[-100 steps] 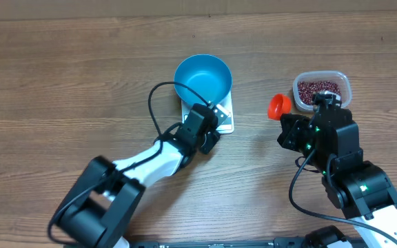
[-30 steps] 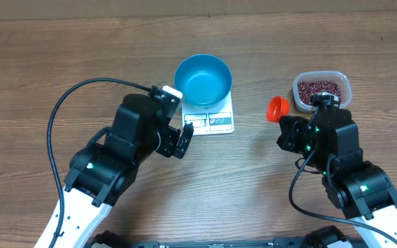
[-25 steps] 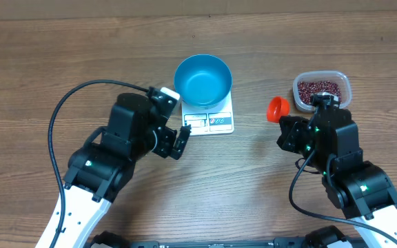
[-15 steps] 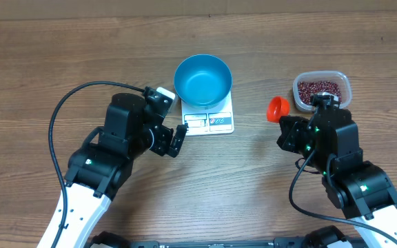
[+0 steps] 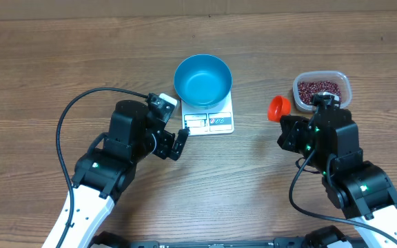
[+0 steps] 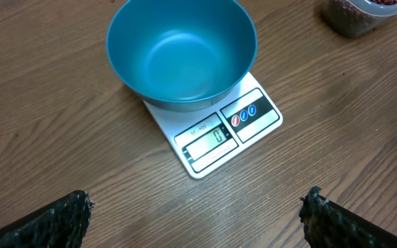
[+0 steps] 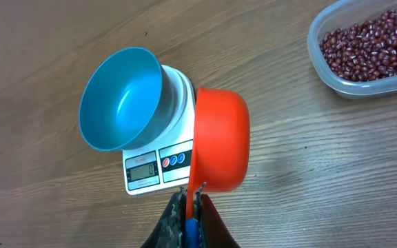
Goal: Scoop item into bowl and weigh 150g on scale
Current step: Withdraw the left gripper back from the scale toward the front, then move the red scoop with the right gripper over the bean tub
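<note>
The left hand (image 6: pixel 195 227) is spread as wide as it goes and holds nothing. Only its two dark fingertips (image 6: pixel 54 220) show, at the bottom corners of the left wrist view. Straight ahead of it, in line with the gap between those fingertips, the white scale (image 6: pixel 216 138) lies flat on the wooden table (image 6: pixel 47 103). Its display window and three small buttons are on the edge nearest the hand, and the window shows a zero. The blue bowl (image 6: pixel 181 52) sits upright on the far part of the scale, beyond the display, and overhangs the plate on its far side. The hand is near the scale but touches neither it nor the bowl.

The right hand (image 7: pixel 188 210) is closed tight on the thin handle of a red scoop (image 7: pixel 219 138). The cup of the scoop stands out just ahead of the fingers, turned on edge in the wrist view. It is held up clear of the table.

The beans (image 7: pixel 371 45), small, dark red and oval, lie in a loose heap in a clear plastic tub (image 7: pixel 322 65). The tub stands ahead of the right hand and off to its right, near the scoop but apart from it. The bowl and scale lie ahead of this hand and to its left, with bare table between them and the tub.
</note>
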`<state>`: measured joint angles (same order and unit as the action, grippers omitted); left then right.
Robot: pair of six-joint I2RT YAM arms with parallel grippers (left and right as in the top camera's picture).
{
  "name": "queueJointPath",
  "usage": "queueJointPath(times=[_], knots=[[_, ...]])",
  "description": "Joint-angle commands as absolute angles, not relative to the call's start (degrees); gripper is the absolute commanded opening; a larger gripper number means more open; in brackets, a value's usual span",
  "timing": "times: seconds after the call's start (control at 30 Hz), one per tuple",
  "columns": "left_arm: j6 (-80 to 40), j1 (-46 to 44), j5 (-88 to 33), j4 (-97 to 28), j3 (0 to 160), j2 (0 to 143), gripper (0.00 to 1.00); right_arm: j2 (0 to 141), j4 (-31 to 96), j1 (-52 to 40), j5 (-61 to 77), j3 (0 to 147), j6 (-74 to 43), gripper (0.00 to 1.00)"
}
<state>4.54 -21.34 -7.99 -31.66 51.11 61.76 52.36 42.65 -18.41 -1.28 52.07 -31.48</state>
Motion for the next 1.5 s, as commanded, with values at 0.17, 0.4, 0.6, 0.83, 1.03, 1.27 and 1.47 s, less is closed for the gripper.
queueJointPath(times=[0.17,0.4,0.6,0.83,1.03,1.27,1.47], knots=[[5.8,-21.1,-8.8,-32.7,50.7,60.6,1.0,52.2,42.1,-18.2,-2.3,54.1,-31.2,0.04],[5.8,-21.1,-8.8,-33.0,50.7,60.6,1.0,52.2,42.1,-18.2,-2.3,54.1,-31.2,0.04],[5.8,-21.1,-8.8,-33.0,50.7,60.6,1.0,52.2,42.1,-18.2,-2.3,54.1,-31.2,0.04],[5.8,-21.1,-8.9,-33.0,50.7,60.6,1.0,52.2,42.1,-18.2,-2.3,54.1,-31.2,0.04],[5.8,-21.1,-8.8,-33.0,50.7,60.6,0.99,52.2,42.4,-18.2,-2.0,54.1,-29.5,0.04],[5.8,-21.1,-8.8,-33.0,50.7,60.6,0.99,52.2,43.4,-18.2,-1.0,55.2,-29.5,0.04],[5.8,-21.1,-8.9,-33.0,50.7,60.6,0.99,54.7,53.5,-14.3,-0.7,63.3,-28.1,0.04]])
